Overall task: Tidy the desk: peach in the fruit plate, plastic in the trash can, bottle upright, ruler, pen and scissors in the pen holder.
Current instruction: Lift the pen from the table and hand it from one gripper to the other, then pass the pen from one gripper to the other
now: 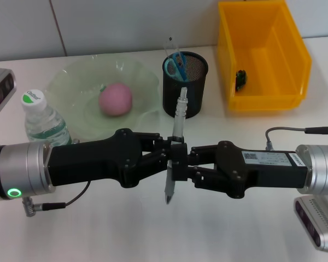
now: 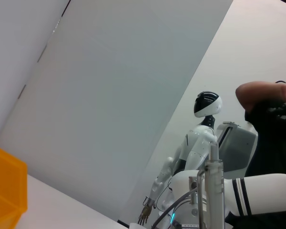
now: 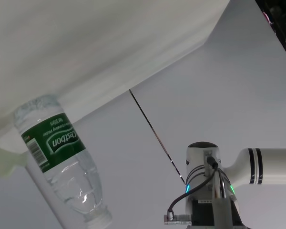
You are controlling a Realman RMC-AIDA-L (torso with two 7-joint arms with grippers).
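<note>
A grey pen [image 1: 178, 121] stands almost upright in the air above the middle of the desk. My left gripper [image 1: 171, 154] comes in from the left and is shut on the pen's lower half. My right gripper [image 1: 185, 164] meets it from the right and is opening to let go of the pen. The pen [image 2: 213, 191] also rises in the left wrist view. The pink peach [image 1: 116, 99] lies in the green glass fruit plate [image 1: 71, 73]. The bottle [image 1: 41, 117] stands upright at the left; the right wrist view shows the bottle [image 3: 62, 157] too. The black mesh pen holder [image 1: 187, 93] holds blue-handled scissors [image 1: 176, 64] and a clear ruler [image 1: 171, 45].
The yellow bin [image 1: 273, 93] at the back right holds a small dark object [image 1: 240, 79]. The pen holder stands directly behind the raised pen. A cable [image 1: 284, 131] loops off the right arm.
</note>
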